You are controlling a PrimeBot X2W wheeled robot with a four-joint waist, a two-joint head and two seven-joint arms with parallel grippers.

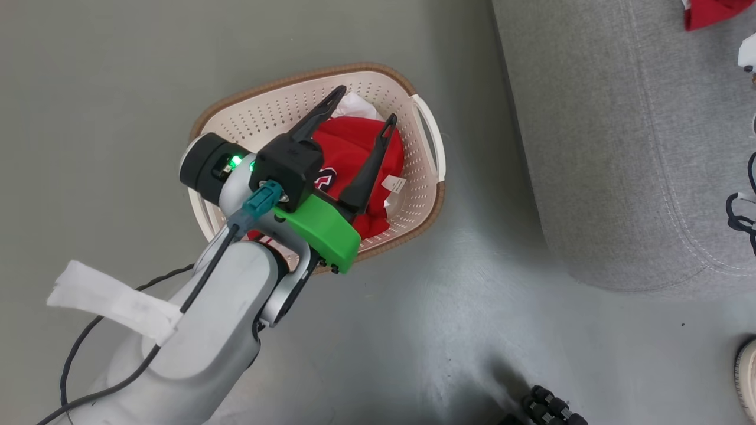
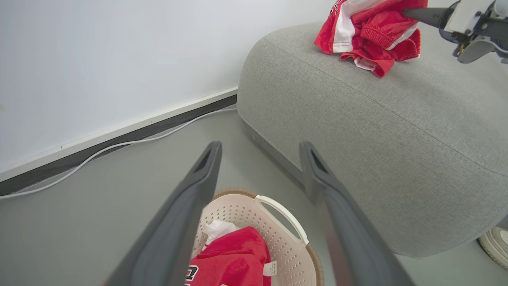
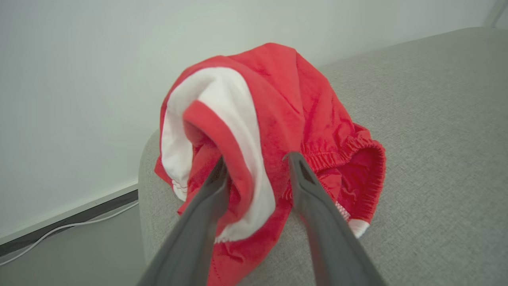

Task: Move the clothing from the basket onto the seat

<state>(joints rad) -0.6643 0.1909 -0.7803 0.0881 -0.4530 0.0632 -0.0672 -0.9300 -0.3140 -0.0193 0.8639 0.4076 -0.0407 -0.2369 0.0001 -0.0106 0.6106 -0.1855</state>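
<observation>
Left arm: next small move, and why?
Probably lower the left gripper straight down onto the red jersey. Its fingers stand wide open above the basket, the jersey lies bunched inside beneath them, and nothing is gripped yet. The red shorts lie on the seat between the right gripper and its parted fingers, so that side seems done.

The left claw hangs with its two dark fingers spread wide, and the pale forearm slopes away behind it. The right claw has its fingers partly apart.
</observation>
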